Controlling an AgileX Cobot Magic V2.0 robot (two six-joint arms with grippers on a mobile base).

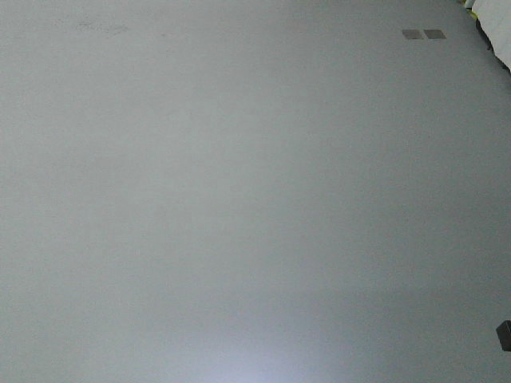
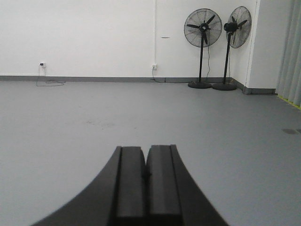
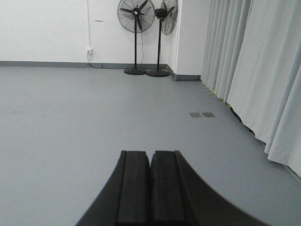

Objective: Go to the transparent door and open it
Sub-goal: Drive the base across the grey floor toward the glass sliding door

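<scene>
The left gripper [image 2: 146, 175] has its two black fingers pressed together, and nothing is between them. The right gripper [image 3: 150, 176] is the same: fingers together, holding nothing. Both hang low over a big grey floor [image 2: 70, 122] and point across it. At the far edge of the floor stands a white wall [image 2: 94, 33]. Two tall black fans [image 2: 202, 29] stand side by side in the far right corner of the floor, close to the wall. A thin cable [image 2: 49, 83] lies on the floor by the far edge, under a small wall plug [image 2: 42, 63]. Long pale curtains [image 3: 263, 70] hang all along the right edge of the floor. Two small grey plates [image 3: 195, 114] sit flat in the floor near the curtains. The front view shows almost only grey floor. The transparent door does not show in any view, so its place cannot be told.
</scene>
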